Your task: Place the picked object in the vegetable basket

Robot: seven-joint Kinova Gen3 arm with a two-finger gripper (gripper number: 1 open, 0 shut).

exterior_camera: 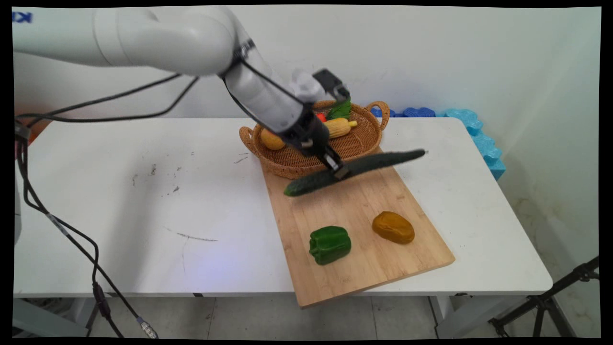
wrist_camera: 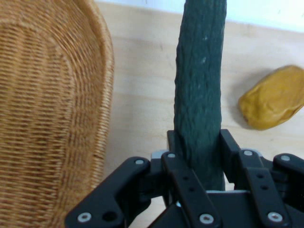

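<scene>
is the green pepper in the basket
No, the green pepper lies on the cutting board, apart from the basket.

White table (exterior_camera: 119,201) w/ wicker basket (exterior_camera: 287,165), wooden board (exterior_camera: 364,268).

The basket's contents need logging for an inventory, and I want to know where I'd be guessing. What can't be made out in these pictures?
- Main view: the arm covers the middle of the wicker basket, so items there are hidden.
- Main view: the red item shows only a sliver; identity unclear.
- Hand view: the cucumber runs off the top edge and the gripper hides its near end.
- Hand view: part of the basket interior is out of frame.
</scene>
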